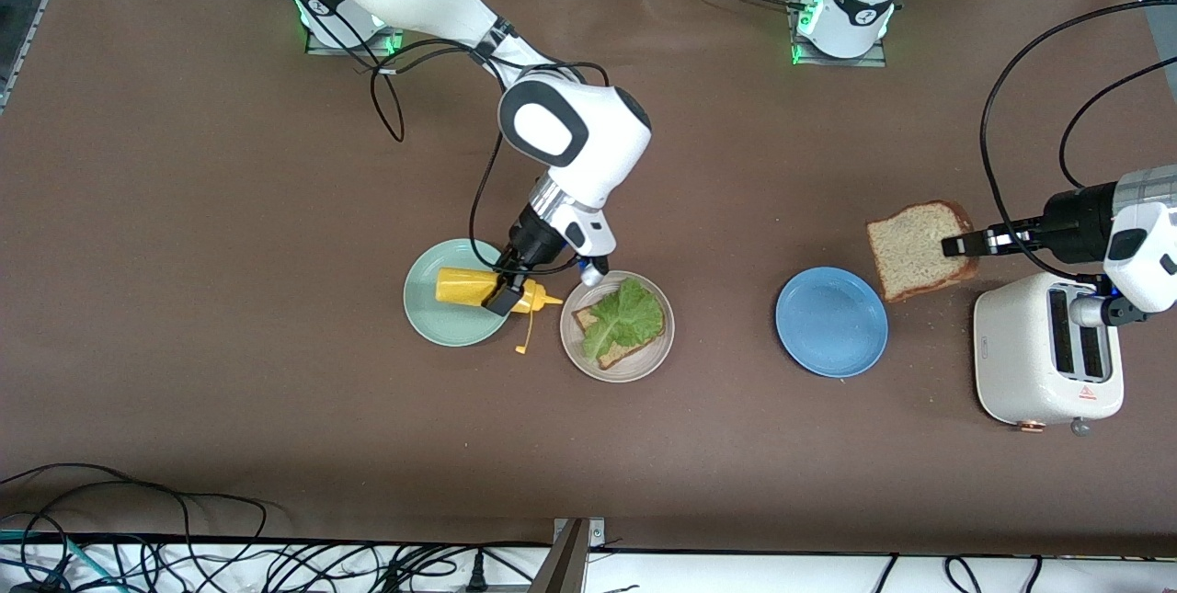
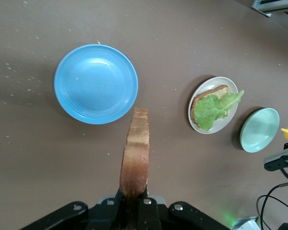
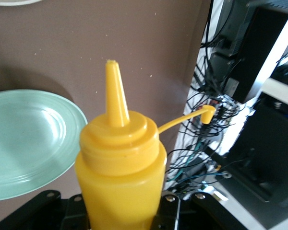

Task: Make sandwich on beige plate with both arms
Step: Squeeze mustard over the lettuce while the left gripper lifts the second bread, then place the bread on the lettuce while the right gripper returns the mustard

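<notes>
The beige plate (image 1: 634,374) carries one brown bread slice (image 1: 618,354) with a ruffled lettuce leaf (image 1: 628,317) on top. My left gripper (image 1: 956,245) is shut on a second bread slice (image 1: 915,248), held in the air over the table between the blue plate and the toaster. The left wrist view shows this slice (image 2: 137,153) edge-on in the gripper (image 2: 134,199), with the beige plate (image 2: 230,120) farther off. My right gripper (image 1: 504,291) is shut on a yellow squeeze bottle (image 1: 464,287), lying sideways over the mint green plate (image 1: 432,322). Its nozzle points toward the beige plate and its cap (image 1: 522,349) dangles.
A blue plate (image 1: 831,322) holds nothing and sits toward the left arm's end. A white toaster (image 1: 1048,359) stands beside it, under the left arm's wrist. Cables run along the table edge nearest the front camera. The mint green plate (image 3: 24,139) holds nothing.
</notes>
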Controlling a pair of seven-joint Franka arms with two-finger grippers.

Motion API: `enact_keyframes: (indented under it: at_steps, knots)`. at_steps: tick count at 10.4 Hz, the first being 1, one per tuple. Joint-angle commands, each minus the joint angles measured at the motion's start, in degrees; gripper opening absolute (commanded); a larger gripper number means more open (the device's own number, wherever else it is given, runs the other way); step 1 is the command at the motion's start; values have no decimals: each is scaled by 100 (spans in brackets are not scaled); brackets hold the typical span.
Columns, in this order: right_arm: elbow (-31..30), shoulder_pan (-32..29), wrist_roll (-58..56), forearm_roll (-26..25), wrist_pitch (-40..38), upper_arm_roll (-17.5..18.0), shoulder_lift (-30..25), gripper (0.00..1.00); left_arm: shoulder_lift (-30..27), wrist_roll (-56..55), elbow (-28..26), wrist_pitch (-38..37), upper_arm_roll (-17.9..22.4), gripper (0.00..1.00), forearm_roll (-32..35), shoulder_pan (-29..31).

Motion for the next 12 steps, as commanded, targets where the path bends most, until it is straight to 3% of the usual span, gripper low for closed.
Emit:
enact_keyframes:
  at_steps: [1,2,3,5,7,9,12]
  knots:
    - [35,-439,-83,1084,369,-45,-294,0,135,-104,21,26,25,0,-368,-74]
    - [-44,-711,-144,1960,746,-167,-486,0,240,-261,30,35,25,0,-526,-222]
    - [-184,-774,-388,2656,1072,-542,-627,0,345,-506,38,122,33,0,-632,-389]
    - [-351,-949,-837,3913,1521,-913,-873,0,443,-1025,-23,858,33,0,-791,-749]
    - [-1479,-1047,-1197,5258,2389,-1379,-1521,0,732,-1657,-75,1587,33,0,-948,-1249]
    - [-2343,-1345,-1863,6200,3199,-1469,-1971,0,908,-2141,-381,2639,33,0,-1203,-1803]
    - [-2856,-1889,-3293,7939,3413,-1557,-2350,0,1180,-2539,-734,4224,33,0,-1371,-2454]
